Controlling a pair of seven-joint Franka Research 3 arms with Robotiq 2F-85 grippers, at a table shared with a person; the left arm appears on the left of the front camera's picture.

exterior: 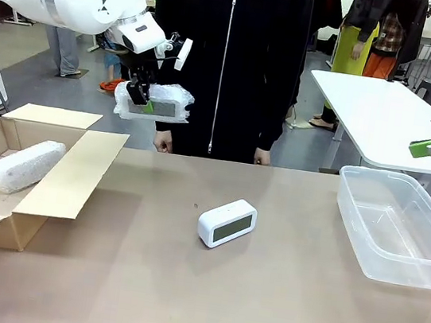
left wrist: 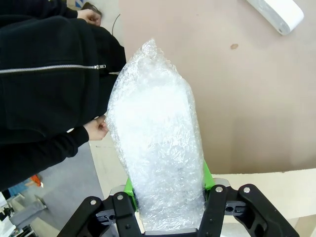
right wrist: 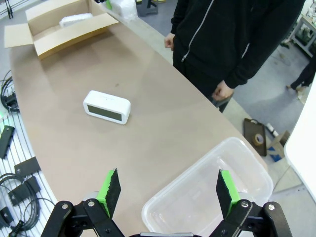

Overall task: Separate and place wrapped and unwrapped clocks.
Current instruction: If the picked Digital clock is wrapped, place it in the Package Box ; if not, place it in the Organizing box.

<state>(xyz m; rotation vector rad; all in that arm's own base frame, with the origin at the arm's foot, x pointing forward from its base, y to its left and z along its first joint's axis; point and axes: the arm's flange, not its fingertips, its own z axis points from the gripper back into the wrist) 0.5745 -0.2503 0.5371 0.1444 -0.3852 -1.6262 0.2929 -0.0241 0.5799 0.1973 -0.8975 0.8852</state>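
Wrapped clock (exterior: 172,95) hung in air by table's far edge, just beyond box. My left gripper (exterior: 143,103) was part-closed on its bubble wrap. I judged it light: rigid core under soft, slippery film, so best gripped across flat faces. Second wrapped clock (exterior: 26,165) lay in cardboard box (exterior: 78,166). Bare clock (exterior: 227,223), glossy and rounded, sat mid-table. Right gripper (right wrist: 168,190) gaped empty over clear plastic tub (right wrist: 247,168).
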